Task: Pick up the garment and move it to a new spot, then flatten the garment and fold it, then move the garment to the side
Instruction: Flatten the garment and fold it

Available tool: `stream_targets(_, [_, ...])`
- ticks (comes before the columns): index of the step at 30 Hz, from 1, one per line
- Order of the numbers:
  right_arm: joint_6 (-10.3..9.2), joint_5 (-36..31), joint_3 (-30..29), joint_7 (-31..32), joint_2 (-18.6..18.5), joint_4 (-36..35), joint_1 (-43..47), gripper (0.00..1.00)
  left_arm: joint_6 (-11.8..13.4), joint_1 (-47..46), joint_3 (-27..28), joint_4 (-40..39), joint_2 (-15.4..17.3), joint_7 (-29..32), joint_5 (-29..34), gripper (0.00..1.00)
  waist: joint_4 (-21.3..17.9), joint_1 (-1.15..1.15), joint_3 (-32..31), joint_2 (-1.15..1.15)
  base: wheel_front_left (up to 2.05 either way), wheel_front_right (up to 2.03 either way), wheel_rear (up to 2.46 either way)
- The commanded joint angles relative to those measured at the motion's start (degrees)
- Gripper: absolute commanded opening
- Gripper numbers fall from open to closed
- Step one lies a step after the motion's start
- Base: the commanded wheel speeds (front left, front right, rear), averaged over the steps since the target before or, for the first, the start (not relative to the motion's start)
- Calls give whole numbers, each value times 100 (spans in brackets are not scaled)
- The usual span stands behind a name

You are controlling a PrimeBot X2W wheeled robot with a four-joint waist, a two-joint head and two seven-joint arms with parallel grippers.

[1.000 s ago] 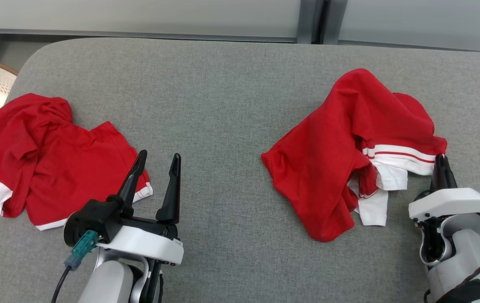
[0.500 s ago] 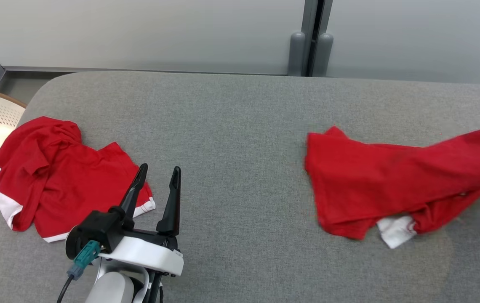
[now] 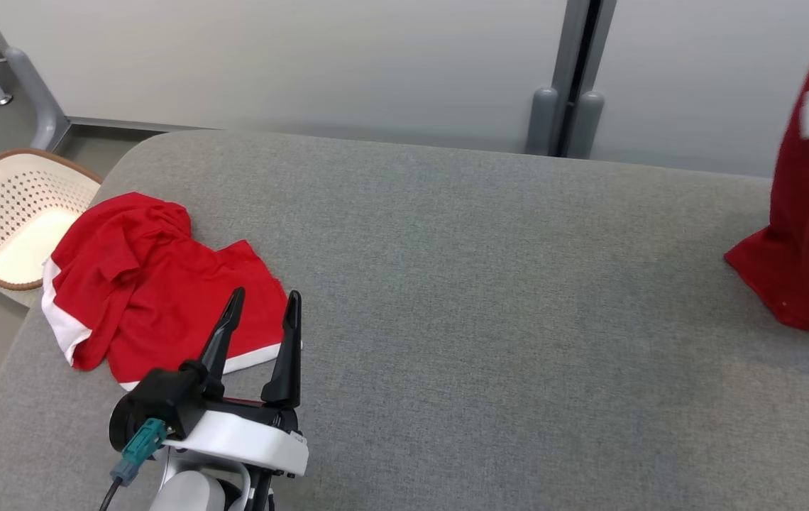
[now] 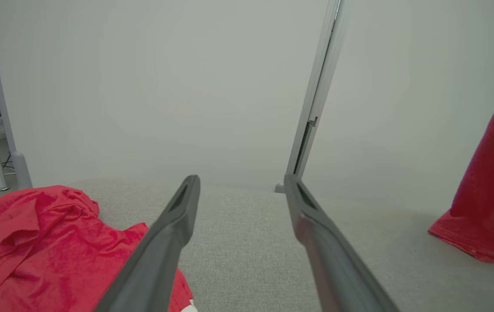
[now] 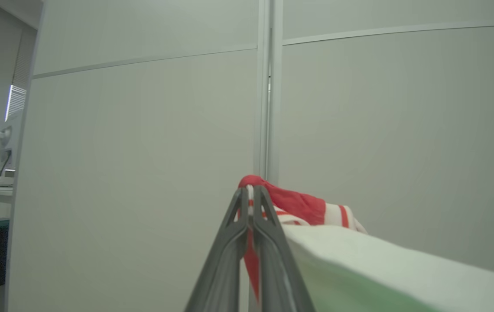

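Pinching the garment (image 5: pixel 299 203) with the right end effector (image 5: pixel 250 190), long dark fingers pressed tight together on a red fold banded in white. Holding it raised at the right end of the grey table (image 3: pixel 482 319), long axis close to vertical, pinched end up and free end pointing down. In the head view, a red strip down the right edge, widening into a lower corner at the table surface; cannot tell whether touching or just above. In the left wrist view, the same red drape at the far right, slanting down toward the grey cloth.

Holding the left end effector (image 3: pixel 265 297) low over the near left part of the table, fingers spread wide with nothing between them, tips pointing toward the pale wall. Beside and partly under the left finger, crumpled flat, a second red garment (image 3: pixel 156 284) with white trim. Past the table's left corner, at about table height, a pale perforated basket (image 3: pixel 14 202) with a brown rim.
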Motion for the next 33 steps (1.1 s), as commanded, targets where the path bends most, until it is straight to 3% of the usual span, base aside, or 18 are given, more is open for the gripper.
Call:
stream_targets(1, [14, 58, 604, 199, 30, -39, 302, 0, 8, -34, -4, -19, 17, -1, -40, 100, 129, 0, 45, 0, 0, 0, 0])
stream_targets(6, [12, 215, 1742, 541, 126, 404, 719, 0, 10, -107, -112, -7, 16, -1, -99, 100, 334, 0, 179, 0, 0, 0, 0])
stream_targets(16, [7, 500, 3803, 329, 852, 2498, 971, 1, 69, -308, -512, 75, 17, -1, -331, 100, 895, 0, 538, 0, 0, 0, 0])
stream_targets(17, [8, 470, 3941, 290, 890, 2682, 920, 45, 77, -330, -543, 83, 18, -1, -340, 100, 940, 0, 553, 0, 0, 0, 0])
stream_targets(18, [8, 429, 4103, 255, 930, 2852, 886, 100, 92, -350, -568, 88, 19, -1, -357, 100, 979, 0, 556, 0, 0, 0, 0])
stream_targets(23, [7, 642, 4748, 194, 990, 3443, 782, 100, 146, -309, -638, 127, 15, -1, -407, 100, 1055, 0, 497, 0, 0, 0, 0])
stream_targets(27, [6, 1047, 5185, 113, 999, 3396, 714, 100, 183, -254, -593, 154, 18, -1, -392, 100, 965, 0, 409, 0, 0, 0, 0])
stream_targets(33, [7, 1325, 5098, -358, 999, 3420, 388, 100, 165, -240, -443, 105, 19, -1, -298, 100, 592, 0, 278, 0, 0, 0, 0])
